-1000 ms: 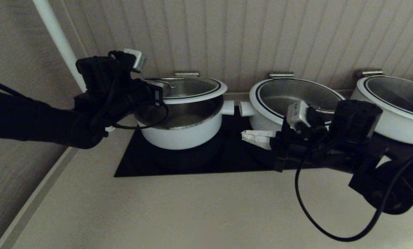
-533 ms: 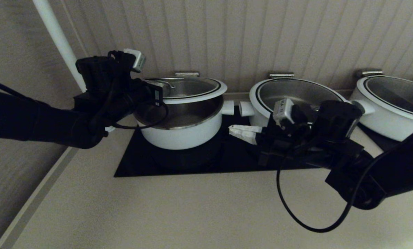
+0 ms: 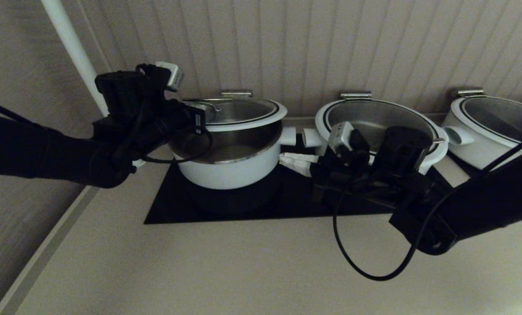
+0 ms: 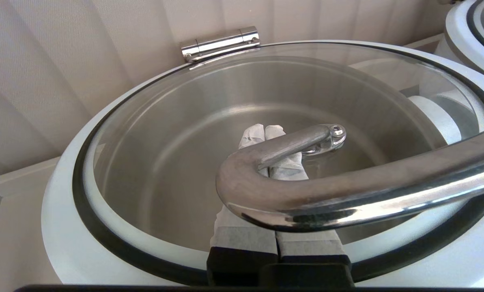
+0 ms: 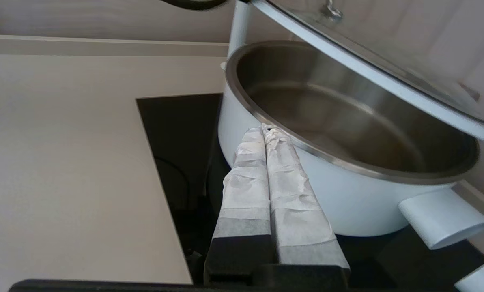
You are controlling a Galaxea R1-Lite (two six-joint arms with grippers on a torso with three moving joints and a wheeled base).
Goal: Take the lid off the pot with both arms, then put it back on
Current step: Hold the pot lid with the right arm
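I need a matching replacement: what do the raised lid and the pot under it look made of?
The lid: see-through glass pane, glossy white rim, polished steel loop handle by its mirror shine. The pot: brushed steel-looking bowl, smooth white outer wall, perhaps enamel or plastic.

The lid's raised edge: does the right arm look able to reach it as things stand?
Probably yes. The right gripper, shut, is beside the pot, under the lid; nothing lies between. The left gripper props the handle.
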